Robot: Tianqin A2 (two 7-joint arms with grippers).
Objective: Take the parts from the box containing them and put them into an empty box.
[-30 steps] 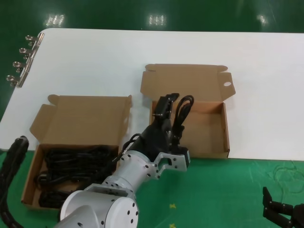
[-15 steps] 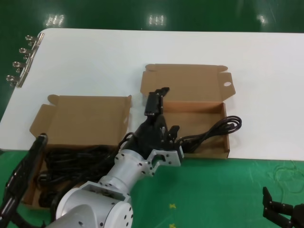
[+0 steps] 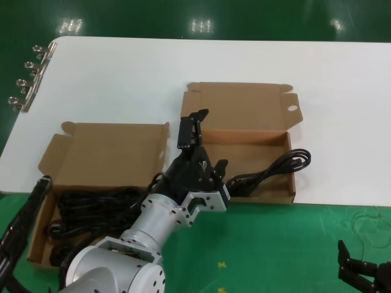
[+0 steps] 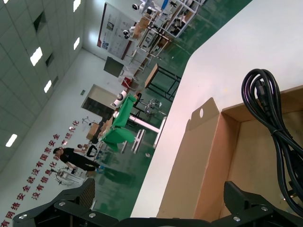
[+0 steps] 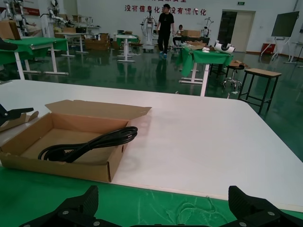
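The white table [image 3: 122,79] carries two shallow cardboard boxes side by side. The box containing them [image 3: 101,159], to the outer left of the left gripper [image 3: 204,143], has more black cords [image 3: 91,213] heaped in it. The empty box [image 3: 244,113], the one with the punched hole in its lid tab, lies directly under and just right of the left gripper's jaws.

A second ago those jaws were clamped on a coiled power cord [image 3: 269,171] held upright above this box. Now they stand spread and bare, and the cord lies flat on the box floor, just to the right of the jaws, its looped end draped over the right-hand wall. The gripper has also drawn back a little toward the left.

So one part counts as delivered, though the overhanging loop might slip out if nudged. The next sensible step looks like a return to the full box for another cord.

The right gripper [image 3: 363,271] waits low over the green mat, far right of the work, jaws parted, holding nothing
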